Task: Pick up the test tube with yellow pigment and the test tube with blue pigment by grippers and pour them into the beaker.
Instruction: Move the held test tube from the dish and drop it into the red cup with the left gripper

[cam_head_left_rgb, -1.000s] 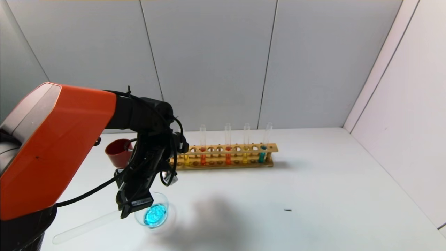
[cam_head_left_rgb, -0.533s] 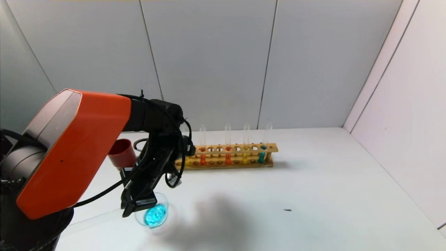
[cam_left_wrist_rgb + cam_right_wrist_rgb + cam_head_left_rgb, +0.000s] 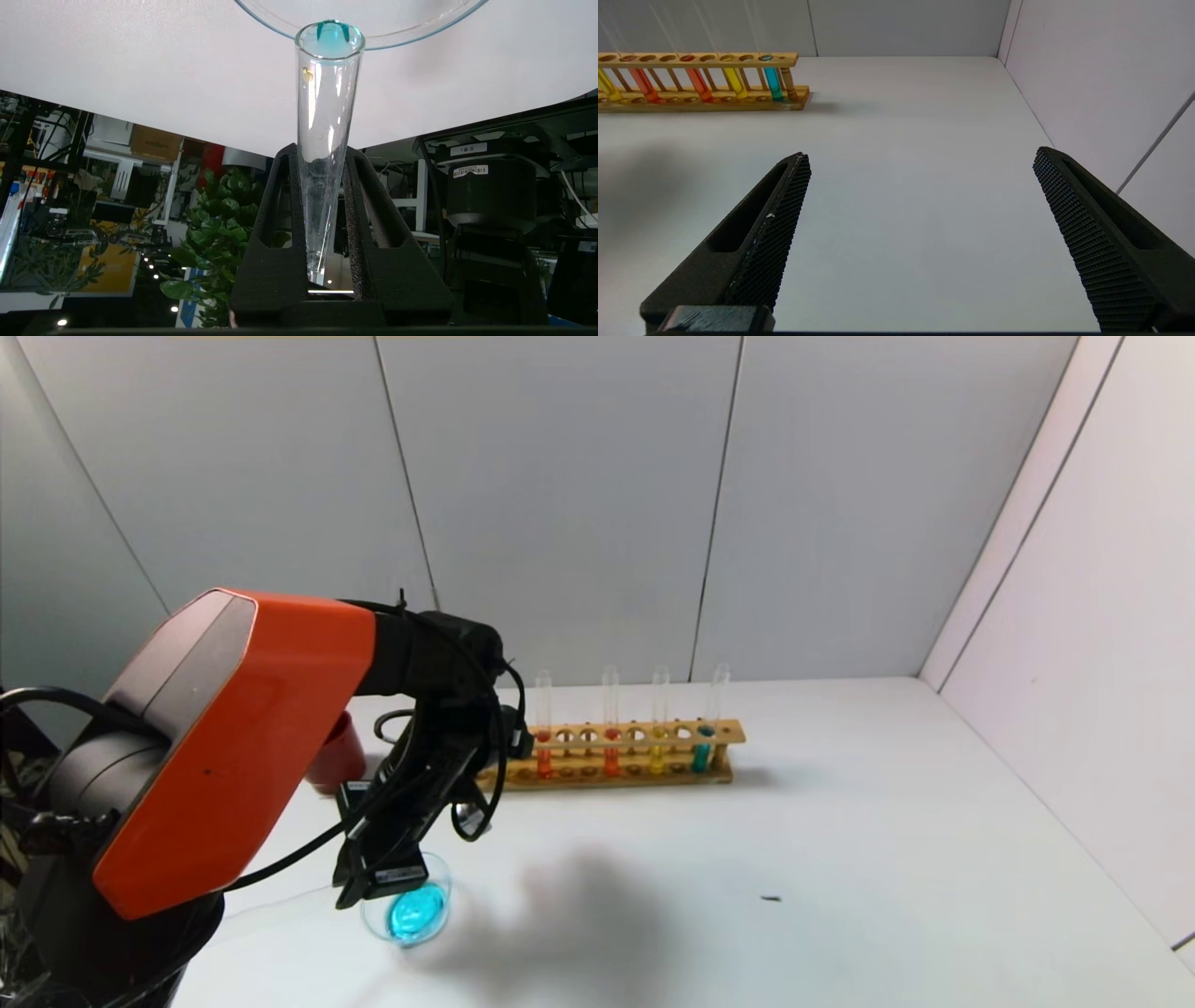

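Note:
My left gripper [image 3: 378, 882] is shut on a clear test tube [image 3: 327, 116] that is nearly empty, with a trace of teal-blue at its mouth. The mouth is at the rim of the beaker [image 3: 408, 912], which holds teal-blue liquid; the beaker's rim also shows in the left wrist view [image 3: 411, 32]. The tube's tail [image 3: 280, 901] points toward the near left. In the rack stand a yellow tube [image 3: 657, 758] and a blue tube [image 3: 701, 754]. My right gripper [image 3: 920, 156] is open and empty over bare table, out of the head view.
The wooden rack [image 3: 616, 751] stands at the back and also holds two orange-red tubes [image 3: 611, 758]. A dark-red cup [image 3: 341, 751] sits at the back left, partly behind my left arm. A small dark speck [image 3: 771, 899] lies on the table.
My left arm has swung a little to the right, covering more of the red cup. The held tube has turned, so its tail shows far less. The beaker has stayed put.

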